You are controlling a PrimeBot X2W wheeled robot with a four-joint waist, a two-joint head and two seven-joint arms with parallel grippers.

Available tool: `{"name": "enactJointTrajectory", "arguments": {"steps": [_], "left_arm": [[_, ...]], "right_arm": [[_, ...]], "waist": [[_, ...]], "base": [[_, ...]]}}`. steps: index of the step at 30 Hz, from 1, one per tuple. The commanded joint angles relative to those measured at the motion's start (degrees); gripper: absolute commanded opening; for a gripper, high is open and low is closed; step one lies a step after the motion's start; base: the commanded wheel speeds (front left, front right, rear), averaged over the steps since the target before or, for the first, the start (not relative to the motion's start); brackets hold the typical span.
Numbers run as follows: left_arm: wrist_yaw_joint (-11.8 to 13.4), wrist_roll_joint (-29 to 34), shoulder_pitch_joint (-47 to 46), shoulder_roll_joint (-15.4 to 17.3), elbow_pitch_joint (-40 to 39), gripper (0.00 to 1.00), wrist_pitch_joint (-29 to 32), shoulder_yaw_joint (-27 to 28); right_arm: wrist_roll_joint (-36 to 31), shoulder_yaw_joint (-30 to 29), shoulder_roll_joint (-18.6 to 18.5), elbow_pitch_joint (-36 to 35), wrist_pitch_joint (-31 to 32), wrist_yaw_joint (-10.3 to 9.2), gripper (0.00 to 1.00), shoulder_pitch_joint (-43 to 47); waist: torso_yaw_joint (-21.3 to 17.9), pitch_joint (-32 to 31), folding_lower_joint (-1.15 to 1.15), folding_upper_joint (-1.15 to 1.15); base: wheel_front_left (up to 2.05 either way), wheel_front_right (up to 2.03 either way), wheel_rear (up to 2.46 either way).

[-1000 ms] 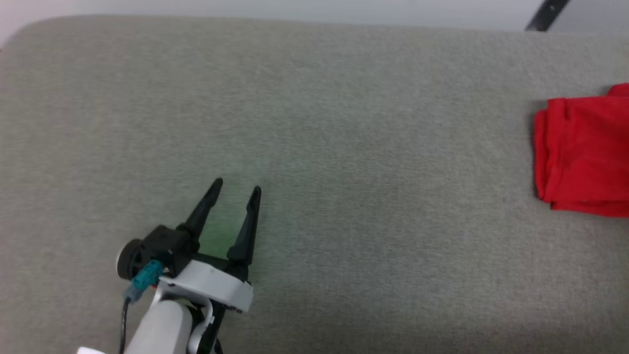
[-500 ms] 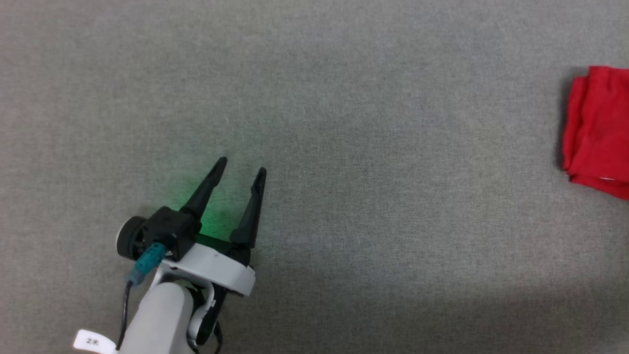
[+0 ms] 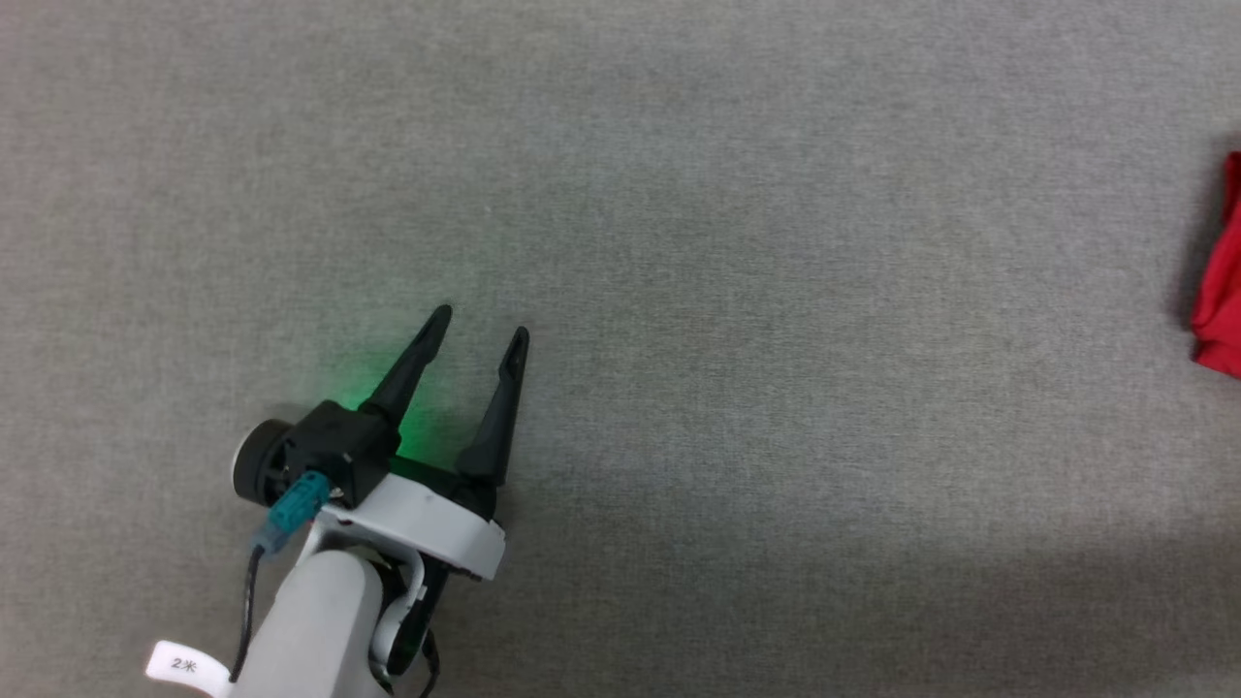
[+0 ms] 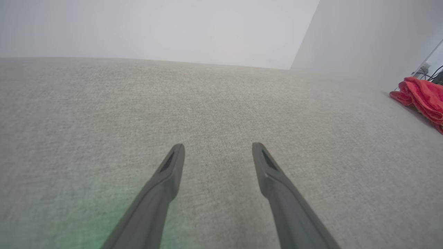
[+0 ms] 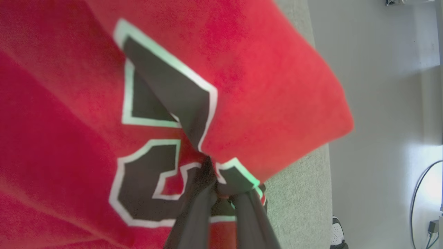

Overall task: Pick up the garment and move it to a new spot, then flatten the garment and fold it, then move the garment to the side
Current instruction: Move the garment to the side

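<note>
Head view: my left gripper point(image 3: 481, 324) hovers with fingers spread and empty over the middle of the grey fabric surface point(image 3: 776, 194), out of the way, I judge. The garment point(image 3: 1224, 281) is a red sliver at the right edge, running near-to-far.

Left wrist view: it lies bunched at that far edge.

Right wrist view: my right gripper point(image 5: 219, 188) is clenched on the black numeral, probably about to let go of the garment. Folds hide its long axis.

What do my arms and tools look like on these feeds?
The left tool has two long, tapered black fingers on a black body, a white collar and a pale grey forearm. A teal connector feeds a black cable; a white tag hangs nearby. The right tool has dark fingers too.
</note>
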Motion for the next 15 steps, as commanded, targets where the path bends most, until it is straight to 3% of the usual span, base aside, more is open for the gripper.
{"name": "enactJointTrajectory", "arguments": {"steps": [1, 5, 6, 8, 9, 15], "left_arm": [[0.01, -0.17, -0.43, 0.04, 0.11, 1.0, -0.02, -0.09], [0.01, -0.36, 0.24, -0.11, 0.51, 1.0, -0.03, 0.02], [0.01, -0.4, 0.5, -0.16, 0.66, 1.0, -0.03, 0.17], [0.01, -0.43, 1.17, -0.36, 0.95, 1.0, -0.03, 0.35], [0.01, -0.36, 1.36, -0.49, 1.01, 1.0, -0.03, 0.35], [0.01, -0.71, 3.45, -1.45, 1.42, 1.0, -0.04, 0.71]], "right_arm": [[-0.86, -0.65, 0.98, 0.97, 0.23, -0.05, 0.0, -0.29], [-3.48, -2.93, 2.2, 3.24, -0.14, -0.03, 0.0, -1.18], [-4.28, -3.19, 2.46, 3.33, -0.07, -0.02, 0.07, -1.64], [-5.46, -3.31, 2.8, 2.83, -0.33, -0.02, 0.59, -2.44], [-6.06, -3.27, 2.72, 2.44, -0.42, -0.02, 1.0, -2.59], [-8.78, -2.85, 2.28, -0.49, -0.55, -0.05, 1.0, -3.7]], "waist": [[0.65, -0.02, 0.0, 0.0], [1.08, -1.0, 0.0, 0.0], [1.04, -1.42, 0.0, 0.0], [0.83, -2.56, 0.0, 0.0], [0.71, -3.27, 0.0, 0.0], [-0.19, -8.82, 0.0, 0.0]], "base": [[0.0, 0.0, 0.0], [0.0, 0.0, 0.0], [0.0, 0.0, 0.0], [0.0, 0.0, 0.0], [0.0, 0.0, 0.0], [0.0, 0.0, 0.0]]}}
